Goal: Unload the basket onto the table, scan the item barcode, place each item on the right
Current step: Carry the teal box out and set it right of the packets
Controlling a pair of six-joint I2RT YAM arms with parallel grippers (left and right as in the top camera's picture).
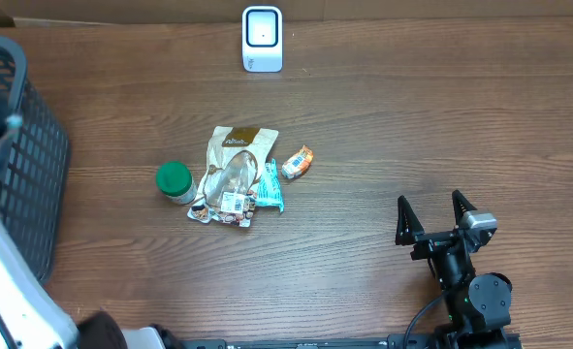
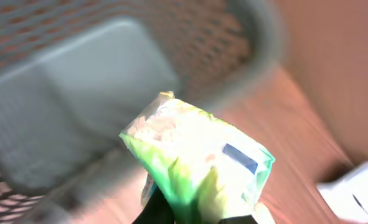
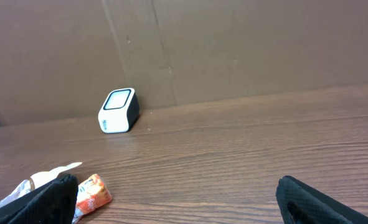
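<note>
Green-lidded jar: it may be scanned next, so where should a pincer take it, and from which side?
Probably the round green lid, from straight above: the jar seems to stand upright, lid up. Close near-to-far, since the crumpled pouch lies close on its right.

Straight ahead of the right claw [image 1: 429, 202], bare brown wooden bench [image 1: 441, 116] lies open. Forward and left, a small orange snack packet [image 1: 299, 162], a heap of crinkled plastic pouches [image 1: 236, 179] and a green-lidded jar [image 1: 175, 181] block the way; the white box-shaped scanner [image 1: 262, 39] stands beyond them.
</note>
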